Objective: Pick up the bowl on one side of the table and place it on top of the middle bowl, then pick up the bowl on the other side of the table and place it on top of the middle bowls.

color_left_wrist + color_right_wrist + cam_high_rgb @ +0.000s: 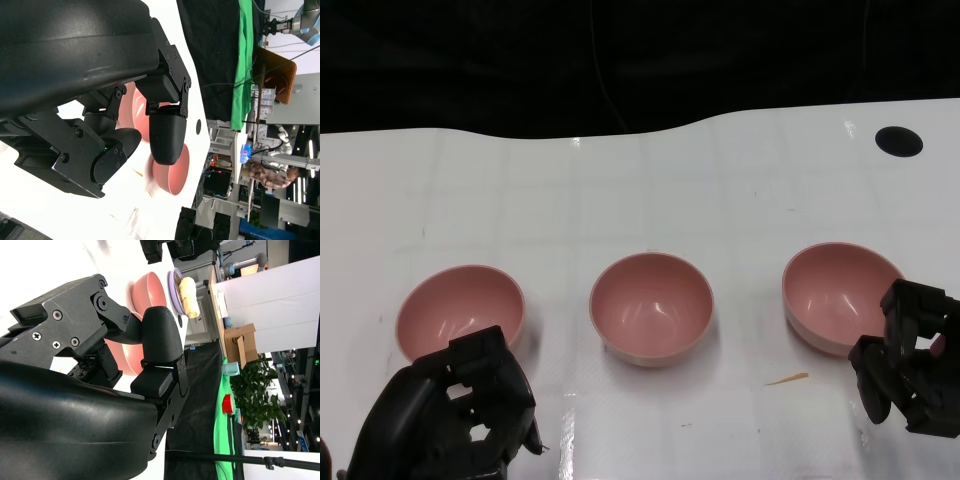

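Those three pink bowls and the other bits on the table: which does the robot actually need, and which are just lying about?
Part of the job:
left bowl
middle bowl
right bowl
left hand, holding nothing
right hand, holding nothing

Just lying about:
black round spot at the table's far right
small orange sliver near the right bowl

A white bench (620, 180) holds three pink bowls: the middle bowl (651, 307), one bowl (461, 313) to its left, another bowl (841, 296) to its right.
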`<state>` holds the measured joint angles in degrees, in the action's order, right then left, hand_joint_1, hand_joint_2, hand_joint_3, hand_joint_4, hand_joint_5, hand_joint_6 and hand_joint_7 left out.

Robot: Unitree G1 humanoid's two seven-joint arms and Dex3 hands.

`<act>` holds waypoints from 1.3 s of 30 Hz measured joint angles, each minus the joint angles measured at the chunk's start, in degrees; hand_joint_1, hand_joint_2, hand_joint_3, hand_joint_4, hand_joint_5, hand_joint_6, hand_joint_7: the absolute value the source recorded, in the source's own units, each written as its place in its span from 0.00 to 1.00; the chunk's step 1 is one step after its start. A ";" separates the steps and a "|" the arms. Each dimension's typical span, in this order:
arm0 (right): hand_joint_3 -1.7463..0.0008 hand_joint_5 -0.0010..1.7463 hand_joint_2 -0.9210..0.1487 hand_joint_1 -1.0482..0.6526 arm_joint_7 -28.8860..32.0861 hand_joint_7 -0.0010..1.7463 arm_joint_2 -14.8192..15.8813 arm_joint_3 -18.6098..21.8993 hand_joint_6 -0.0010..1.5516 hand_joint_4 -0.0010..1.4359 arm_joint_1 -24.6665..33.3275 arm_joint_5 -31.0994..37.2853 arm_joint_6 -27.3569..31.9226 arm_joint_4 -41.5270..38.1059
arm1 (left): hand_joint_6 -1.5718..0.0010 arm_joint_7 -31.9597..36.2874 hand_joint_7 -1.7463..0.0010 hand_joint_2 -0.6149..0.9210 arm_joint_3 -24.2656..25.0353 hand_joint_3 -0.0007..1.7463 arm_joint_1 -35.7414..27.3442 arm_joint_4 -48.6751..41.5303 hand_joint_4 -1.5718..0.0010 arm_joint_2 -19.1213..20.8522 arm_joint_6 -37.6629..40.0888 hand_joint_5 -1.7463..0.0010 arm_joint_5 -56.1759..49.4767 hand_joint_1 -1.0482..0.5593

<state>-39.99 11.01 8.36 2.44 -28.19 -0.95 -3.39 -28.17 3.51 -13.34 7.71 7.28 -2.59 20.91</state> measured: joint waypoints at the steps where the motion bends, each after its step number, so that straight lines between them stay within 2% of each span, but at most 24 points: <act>1: 0.38 1.00 0.34 0.54 0.02 0.93 0.00 0.00 0.51 0.65 0.00 0.03 0.00 0.00 | 0.50 0.00 0.18 0.77 0.00 0.68 0.00 0.00 0.51 0.00 0.00 0.06 0.00 0.65; 16: 0.37 1.00 0.35 0.54 -0.19 0.91 -0.07 -0.11 0.51 0.65 -1.09 0.99 -0.18 -1.37 | 0.51 0.03 0.17 0.78 0.13 0.66 -0.29 0.04 0.51 -0.06 -0.12 0.04 -0.03 0.65; 32: 0.39 1.00 0.32 0.54 -1.17 0.91 -0.09 -0.31 0.53 0.65 -1.45 1.07 -0.19 -1.51 | 0.50 0.14 0.17 0.77 0.11 0.66 -0.67 1.64 0.51 -0.08 0.19 0.05 -0.14 0.64; 35: 0.38 0.98 0.34 0.55 -0.92 0.86 -0.09 -0.31 0.55 0.65 -1.43 2.01 -1.24 -1.49 | 0.50 0.46 0.17 0.77 0.09 0.67 -0.70 1.73 0.51 -0.26 0.18 0.06 -0.26 0.65; 39: 0.43 0.88 0.32 0.53 0.38 0.73 -0.16 -0.30 0.53 0.60 -1.14 4.73 -5.95 -1.41 | 0.51 0.47 0.17 0.77 0.05 0.67 -0.76 1.86 0.51 -0.29 0.18 0.05 -0.39 0.65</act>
<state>-39.61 10.85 8.06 1.30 -23.47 -6.90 -4.80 -27.70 3.56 -14.10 9.57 6.99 -2.41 20.52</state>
